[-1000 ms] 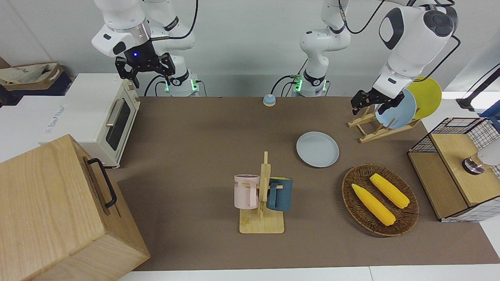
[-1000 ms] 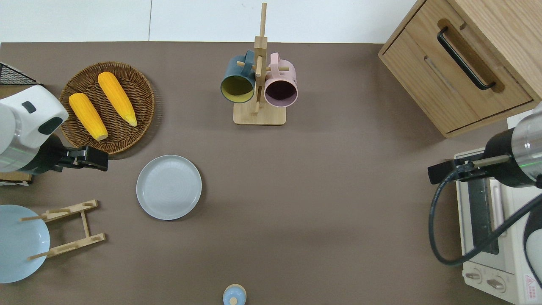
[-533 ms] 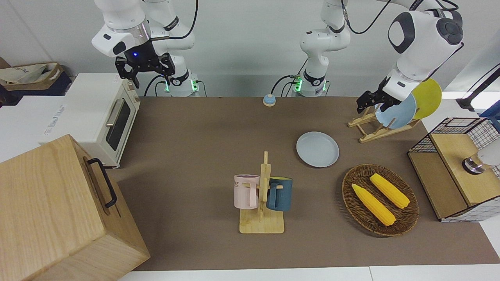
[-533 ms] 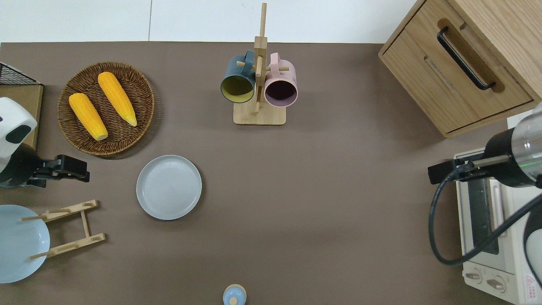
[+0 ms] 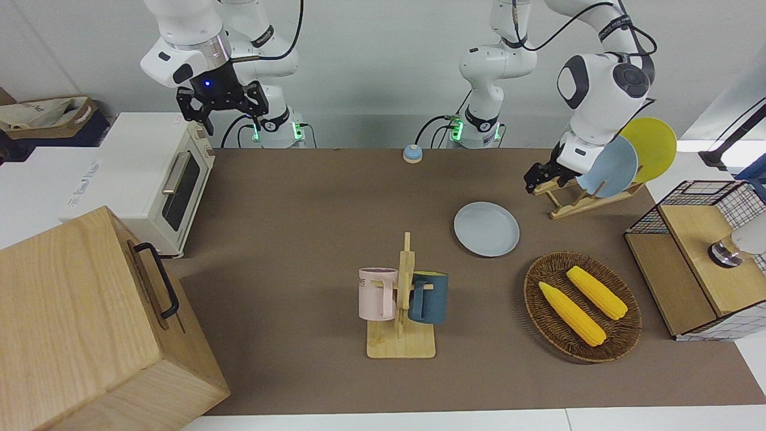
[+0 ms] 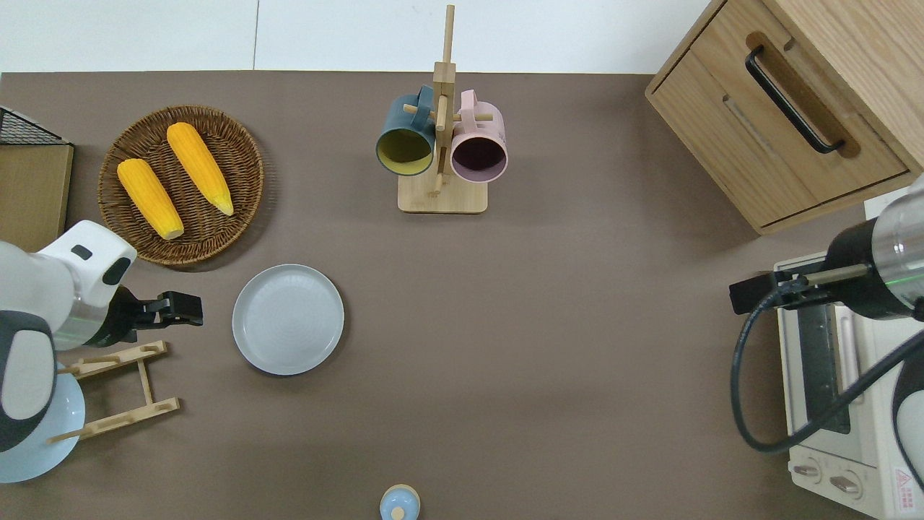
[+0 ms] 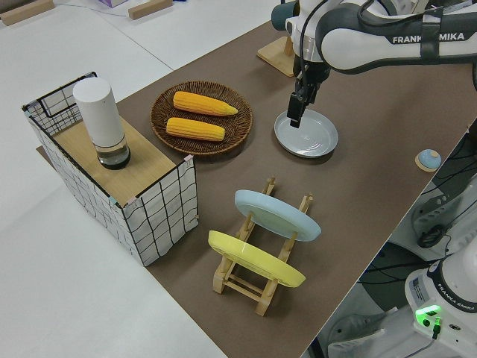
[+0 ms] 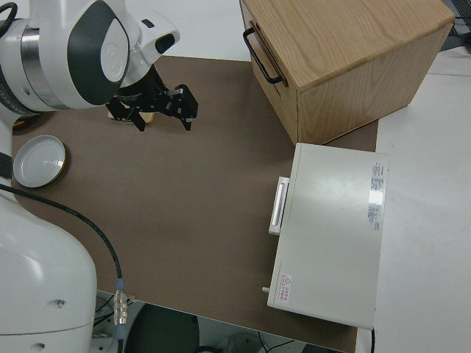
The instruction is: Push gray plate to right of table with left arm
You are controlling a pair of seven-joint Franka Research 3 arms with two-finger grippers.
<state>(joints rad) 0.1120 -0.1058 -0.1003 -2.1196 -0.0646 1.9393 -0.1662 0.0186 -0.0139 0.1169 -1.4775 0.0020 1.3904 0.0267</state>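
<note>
Front view: the gray plate [image 5: 486, 228] lies flat on the table [image 5: 311, 203], between the dish rack [image 5: 574, 197] and the mug stand [image 5: 401, 335]. The left gripper [image 5: 537, 175] hangs beside the rack; its fingers are apart. The right arm is parked.

Overhead view: the left gripper [image 6: 177, 309] sits just beside the plate's rim [image 6: 288, 319], not touching. A push angled away from the robots would likely run the plate into the mug stand [image 6: 442, 195].

Left side view: the corn basket [image 7: 201, 118] is near; a high gripper could ride over the low rim.
</note>
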